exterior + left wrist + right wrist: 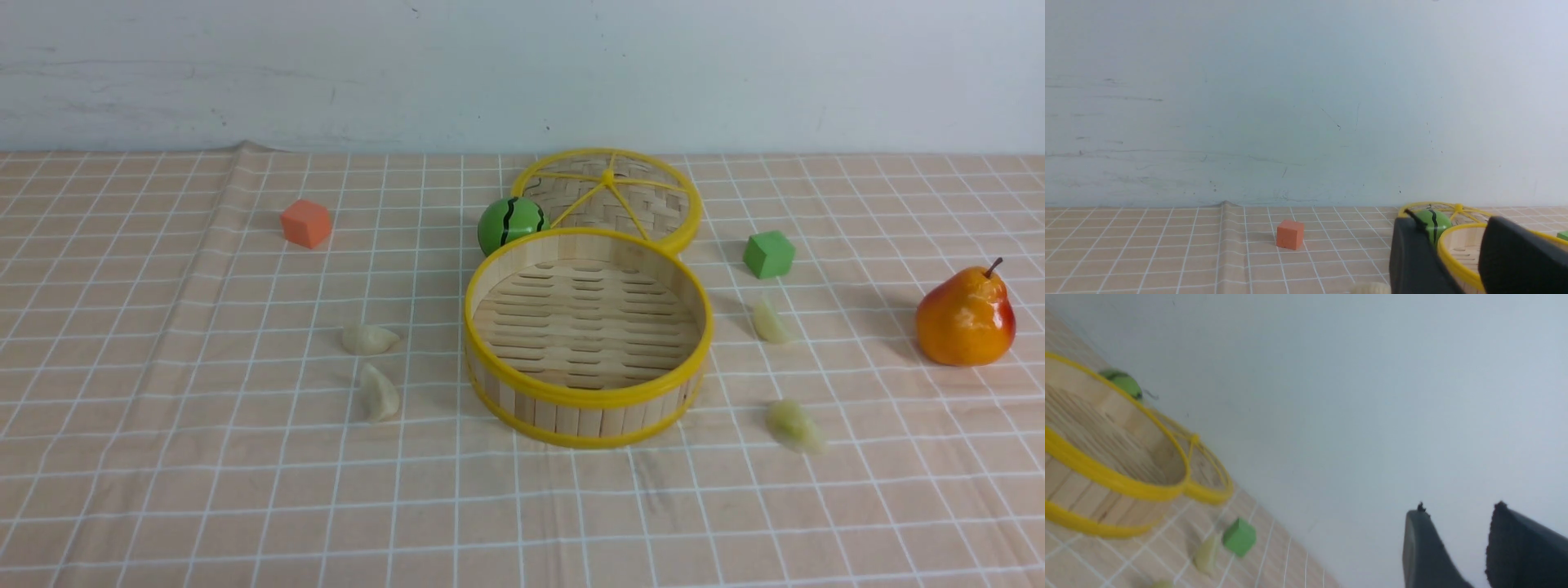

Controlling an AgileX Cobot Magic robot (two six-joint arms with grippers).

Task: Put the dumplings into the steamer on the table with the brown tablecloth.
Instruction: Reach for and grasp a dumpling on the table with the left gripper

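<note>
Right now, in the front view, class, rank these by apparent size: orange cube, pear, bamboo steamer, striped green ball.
1. Bamboo steamer
2. Pear
3. Striped green ball, partly hidden
4. Orange cube

Steamer (588, 398): pale wood strips, slatted, matt; rims smooth. Lid (653, 196): coarse woven strips. Tablecloth (269, 490): matt cloth, slightly wrinkled. Pear (963, 318): glossy, smooth. Striped ball (508, 222): smooth, shiny. Wall (490, 73): scuffed.

Green ball (511, 225) and woven lid (653, 208) block behind the steamer (588, 398)
</note>
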